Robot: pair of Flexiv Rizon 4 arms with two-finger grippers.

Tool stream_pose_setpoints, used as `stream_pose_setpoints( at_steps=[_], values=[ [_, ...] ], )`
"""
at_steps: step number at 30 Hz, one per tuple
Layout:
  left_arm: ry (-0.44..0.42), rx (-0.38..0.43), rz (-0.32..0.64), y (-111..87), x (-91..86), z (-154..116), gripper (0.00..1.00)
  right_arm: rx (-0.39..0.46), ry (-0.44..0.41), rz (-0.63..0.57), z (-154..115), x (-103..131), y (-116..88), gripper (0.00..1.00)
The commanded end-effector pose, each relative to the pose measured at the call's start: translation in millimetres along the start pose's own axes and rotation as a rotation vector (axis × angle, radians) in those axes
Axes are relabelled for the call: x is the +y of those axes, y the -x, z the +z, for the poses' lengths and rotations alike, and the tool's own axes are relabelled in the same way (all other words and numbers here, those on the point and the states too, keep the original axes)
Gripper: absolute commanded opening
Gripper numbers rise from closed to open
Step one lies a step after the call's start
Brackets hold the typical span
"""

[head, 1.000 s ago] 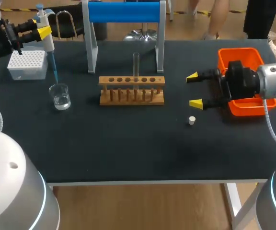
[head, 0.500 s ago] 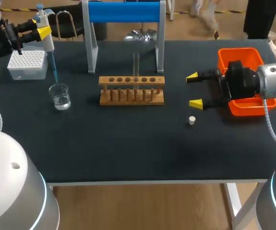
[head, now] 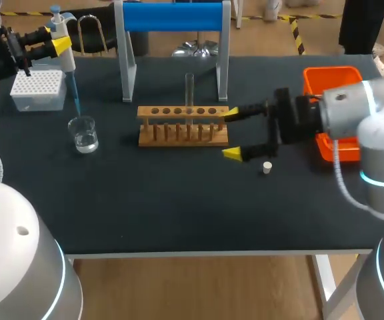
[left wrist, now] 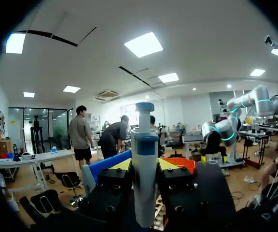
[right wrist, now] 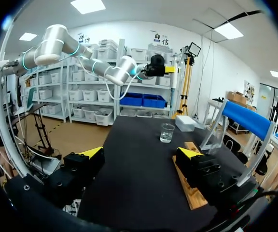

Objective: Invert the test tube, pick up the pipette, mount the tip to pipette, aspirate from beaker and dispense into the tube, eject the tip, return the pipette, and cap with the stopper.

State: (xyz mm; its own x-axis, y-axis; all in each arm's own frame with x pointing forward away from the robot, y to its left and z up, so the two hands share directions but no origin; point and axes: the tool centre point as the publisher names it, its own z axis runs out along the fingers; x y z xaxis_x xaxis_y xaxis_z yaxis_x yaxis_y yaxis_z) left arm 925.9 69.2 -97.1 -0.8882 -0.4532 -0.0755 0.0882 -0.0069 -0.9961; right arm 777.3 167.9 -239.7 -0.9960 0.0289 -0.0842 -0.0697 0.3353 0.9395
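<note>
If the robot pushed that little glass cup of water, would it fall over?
Probably not easily: the beaker looks short and wide, so it would likely slide rather than tip. It looks like clear glass, so it is probably slippery to grip and breakable if knocked hard.

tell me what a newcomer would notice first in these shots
Probably the left gripper at the far left of the table, shut on a white pipette whose blue tip points down at the glass beaker. Then the right gripper, wide open beside the right end of the wooden rack with its one upright test tube, the small white stopper lying close by. The blue-topped stand at the back is the brightest thing.
</note>
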Motion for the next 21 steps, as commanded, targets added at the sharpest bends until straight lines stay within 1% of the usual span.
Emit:
stream_pose_setpoints(
  at_steps=[1,5,8,14,16,21],
  values=[
    [-0.002,-0.001,0.001,-0.1,0.3,0.1,0.0,-0.006,-0.045,0.009,67.8,11.3,-0.2,1.0],
    [-0.002,-0.001,0.001,-0.1,0.3,0.1,0.0,0.003,-0.071,0.013,100.5,22.9,-3.8,1.0],
    [-0.002,-0.001,0.001,-0.1,0.3,0.1,0.0,-0.012,-0.083,0.02,119.8,31.5,-2.4,1.0],
    [-0.002,-0.001,0.001,-0.1,0.3,0.1,0.0,-0.04,-0.108,-0.018,149.9,45.4,-4.2,1.0],
    [-0.002,-0.001,0.001,-0.1,0.3,0.1,0.0,-0.052,-0.131,-0.034,158.6,47.8,-5.0,1.0],
    [-0.002,-0.001,0.001,-0.1,0.3,0.1,0.0,-0.051,-0.144,-0.044,180.5,50.4,-6.1,1.0]
  ],
)
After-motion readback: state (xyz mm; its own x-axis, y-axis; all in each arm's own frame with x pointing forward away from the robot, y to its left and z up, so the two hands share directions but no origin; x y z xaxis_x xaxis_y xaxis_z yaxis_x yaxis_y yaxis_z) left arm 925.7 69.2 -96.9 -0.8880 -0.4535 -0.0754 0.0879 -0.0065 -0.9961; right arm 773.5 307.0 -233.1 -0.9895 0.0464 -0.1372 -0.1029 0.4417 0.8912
